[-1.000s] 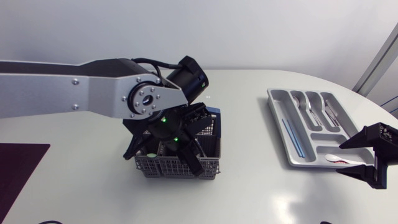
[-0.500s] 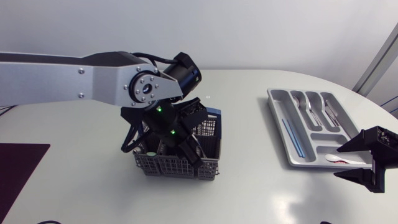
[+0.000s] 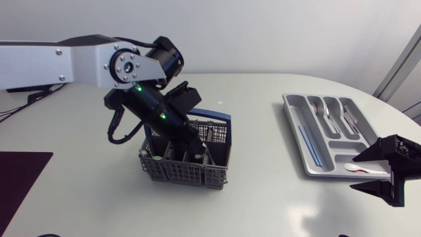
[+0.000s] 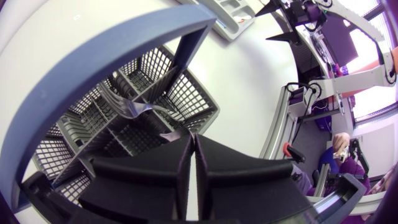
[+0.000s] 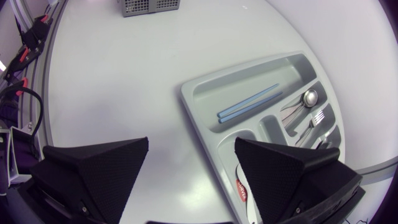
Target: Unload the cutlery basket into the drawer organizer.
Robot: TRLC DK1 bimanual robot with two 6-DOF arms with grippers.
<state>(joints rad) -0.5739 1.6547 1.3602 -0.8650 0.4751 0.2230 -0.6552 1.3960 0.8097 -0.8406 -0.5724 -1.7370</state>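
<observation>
1. Two black fingers of the left gripper [image 4: 192, 140] lie pressed together with only a thin slit between them. Whether anything is pinched there cannot be told. They are above the cutlery basket [image 3: 186, 172].
2. The basket is grey mesh with dividers, and a blue handle [image 4: 93, 68] arches over it (in the head view it stands left of the table's [image 3: 263, 197] middle). A basket fork [image 4: 132, 107] lies tilted in a compartment just ahead of the fingertips. A second pale metal tip shows nearer to them, but too little of it shows to name it.
3. The left arm [image 3: 79, 62] enters from the side and bends down over the basket, hiding much of its inside from above.
4. The right gripper [image 5: 191, 146] is spread wide and holds nothing. It hangs above bare table just beside the near end of the drawer organizer [image 3: 289, 108].
5. The organizer is a grey tray well apart from the basket.
   - Its long outer compartment holds a pair of blue sticks [image 5: 247, 102].
   - Neighbouring slots hold a spoon [image 5: 309, 97] and a tray fork [image 5: 318, 116].
   - The short end compartment holds a white-and-red piece [image 3: 358, 170].
</observation>
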